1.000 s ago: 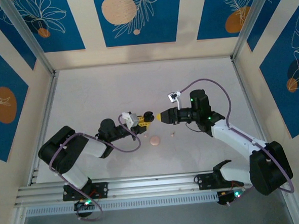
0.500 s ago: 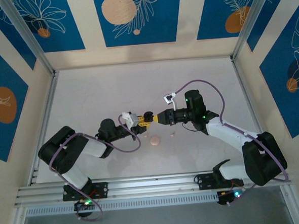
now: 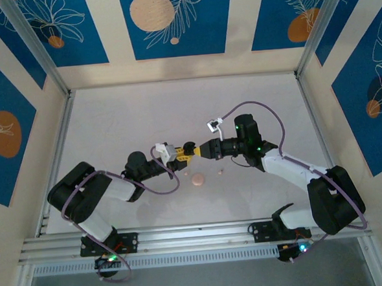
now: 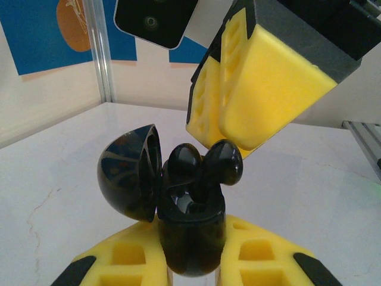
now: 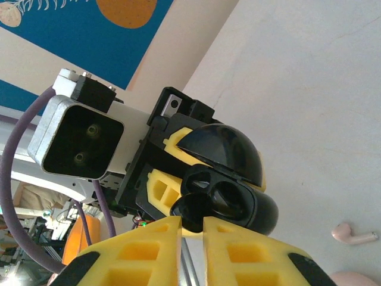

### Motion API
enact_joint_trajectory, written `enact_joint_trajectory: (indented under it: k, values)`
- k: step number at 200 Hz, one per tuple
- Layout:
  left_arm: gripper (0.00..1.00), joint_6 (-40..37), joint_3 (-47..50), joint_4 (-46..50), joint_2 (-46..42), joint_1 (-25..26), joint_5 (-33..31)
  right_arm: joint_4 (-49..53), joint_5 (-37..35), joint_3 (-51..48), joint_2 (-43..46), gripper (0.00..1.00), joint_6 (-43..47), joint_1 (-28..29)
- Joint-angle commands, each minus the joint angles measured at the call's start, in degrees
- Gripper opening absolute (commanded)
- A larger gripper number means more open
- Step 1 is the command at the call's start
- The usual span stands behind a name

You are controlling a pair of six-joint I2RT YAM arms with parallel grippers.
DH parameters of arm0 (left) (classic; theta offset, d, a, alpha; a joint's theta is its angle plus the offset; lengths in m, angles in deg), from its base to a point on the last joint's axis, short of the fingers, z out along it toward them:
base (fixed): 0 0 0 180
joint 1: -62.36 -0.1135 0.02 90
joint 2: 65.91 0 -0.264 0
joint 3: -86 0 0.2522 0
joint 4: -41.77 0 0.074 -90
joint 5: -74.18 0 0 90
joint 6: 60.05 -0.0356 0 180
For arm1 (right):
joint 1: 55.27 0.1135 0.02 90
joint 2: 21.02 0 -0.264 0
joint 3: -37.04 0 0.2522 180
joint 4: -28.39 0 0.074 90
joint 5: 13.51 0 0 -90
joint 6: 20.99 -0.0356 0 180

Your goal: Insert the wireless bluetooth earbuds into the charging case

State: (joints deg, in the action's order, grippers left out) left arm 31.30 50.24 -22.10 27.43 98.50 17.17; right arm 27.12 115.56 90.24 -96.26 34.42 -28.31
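Note:
My left gripper [image 3: 186, 151] is shut on a black round charging case [image 4: 190, 232], held off the table with its lid [image 4: 128, 179] swung open. One black earbud [image 4: 184, 161] sits in the case mouth. A second black earbud [image 4: 223, 164] stands beside it with its stem down in the case. My right gripper [image 5: 191, 223] meets the case from the right, its yellow fingers [image 4: 262, 89] nearly closed, their tips against that second earbud [image 5: 190, 207]. A pale pink earbud [image 5: 352, 234] lies on the table below.
A round pale pink case [image 3: 198, 179] rests on the white table [image 3: 131, 114] just in front of the two grippers, with the pink earbud [image 3: 220, 171] to its right. Aluminium rails border the table at left, right and front.
My right arm has reached further left, bringing its fingertips up against the open case, and its jaws have narrowed. The left arm has held still with the case.

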Motion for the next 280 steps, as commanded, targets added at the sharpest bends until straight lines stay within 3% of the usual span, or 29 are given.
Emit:
enact_joint_trajectory:
  k: [1,199,280]
  values:
    - [0.11,-0.03,0.48,-2.97,-1.67,0.65,1.32,-0.71,1.52,2.23,-1.00,0.16,-0.24,0.56]
    - [0.11,-0.11,0.73,-2.09,-2.21,0.69,0.62,0.51,0.28,4.53,-2.53,0.15,0.47,2.65]
    - [0.11,-1.17,0.82,0.24,-3.35,0.61,-0.27,5.15,-2.51,6.25,-0.92,0.24,2.94,4.02]
